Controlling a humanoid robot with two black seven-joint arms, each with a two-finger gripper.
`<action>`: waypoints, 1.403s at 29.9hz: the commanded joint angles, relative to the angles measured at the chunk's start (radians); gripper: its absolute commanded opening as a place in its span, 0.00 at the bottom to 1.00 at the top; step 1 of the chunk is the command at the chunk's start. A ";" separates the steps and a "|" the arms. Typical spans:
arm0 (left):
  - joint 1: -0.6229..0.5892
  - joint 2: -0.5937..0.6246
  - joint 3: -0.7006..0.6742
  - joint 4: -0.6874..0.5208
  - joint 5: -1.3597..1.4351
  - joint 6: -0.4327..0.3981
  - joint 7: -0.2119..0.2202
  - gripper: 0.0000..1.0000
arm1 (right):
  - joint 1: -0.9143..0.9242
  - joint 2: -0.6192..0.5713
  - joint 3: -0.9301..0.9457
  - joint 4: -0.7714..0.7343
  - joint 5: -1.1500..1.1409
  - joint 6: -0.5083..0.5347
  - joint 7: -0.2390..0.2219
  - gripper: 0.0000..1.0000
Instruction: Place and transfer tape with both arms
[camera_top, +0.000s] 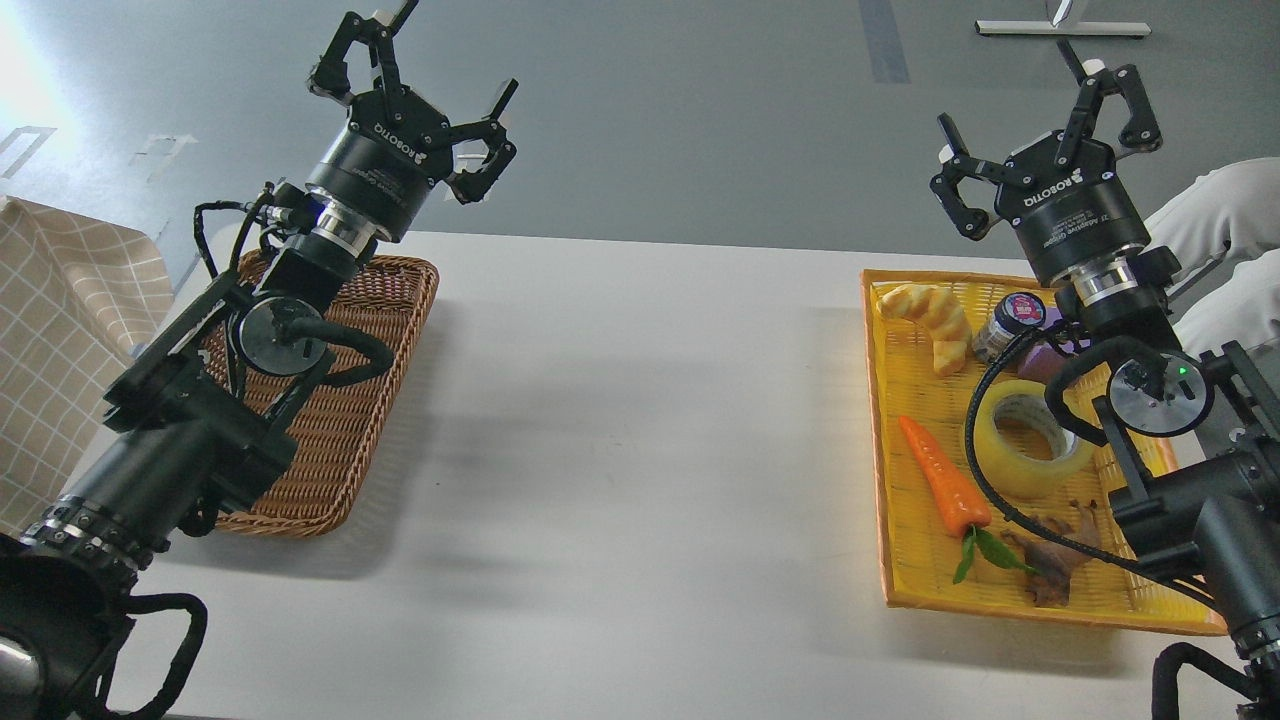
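Both arms up, nothing in hand. The right gripper (1050, 125) hangs with fingers spread, above the far end of the yellow tray (885, 430); the left gripper (420, 95), also spread wide and empty, hovers beyond the wicker basket (330, 440). The tape (1030, 440) lies flat in the yellow tray, mid-tray, just beside the carrot (940, 475). Trouble ahead, I'd judge: 1 black cable (985, 470) of the right arm crosses my view of the roll, and a loose descent may catch the carrot.
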 joint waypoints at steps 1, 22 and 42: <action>0.000 0.002 0.001 0.000 0.001 0.000 0.001 0.98 | 0.000 0.000 0.000 0.004 0.000 0.000 0.000 1.00; 0.003 -0.008 -0.002 0.000 0.001 0.000 -0.003 0.98 | 0.100 -0.184 -0.286 0.008 -0.172 -0.067 -0.008 1.00; 0.002 -0.018 -0.005 -0.006 0.003 0.000 -0.007 0.98 | 0.230 -0.497 -0.624 0.117 -0.538 -0.226 -0.011 1.00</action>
